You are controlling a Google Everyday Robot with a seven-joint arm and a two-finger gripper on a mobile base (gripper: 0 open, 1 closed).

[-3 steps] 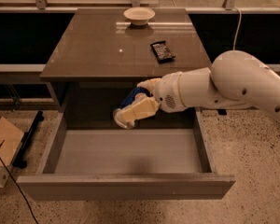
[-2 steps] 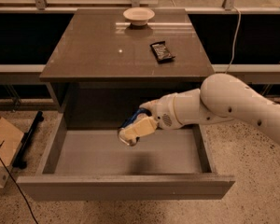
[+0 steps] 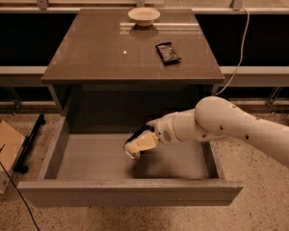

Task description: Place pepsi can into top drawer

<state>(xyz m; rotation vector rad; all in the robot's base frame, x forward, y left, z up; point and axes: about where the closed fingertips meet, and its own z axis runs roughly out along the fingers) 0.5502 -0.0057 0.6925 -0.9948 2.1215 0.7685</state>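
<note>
Top drawer point(image 3: 86, 160) pulled fully out, pale floor bare on the left half. Hand point(image 3: 134, 149) hangs inside the drawer's span, near the middle, low over the floor. Its fingers are opening around the pepsi can point(image 3: 136, 135), of which only a dark blue sliver shows along the upper edge. Can looks tilted, not upright; contact with the floor can't be judged.

Step in hand: setting the can down. Best done by lowering until the can meets the floor, then parting the fingers fully and lifting straight up. A tilted can is likely to roll, so release it low.

White arm point(image 3: 231, 126) reaches in from the right. On the desk point(image 3: 101, 57): bowl point(image 3: 143, 16), black snack packet point(image 3: 167, 52).

Against a second ago: hand and arm sit lower, down within the drawer. Bowl and packet unmoved.
</note>
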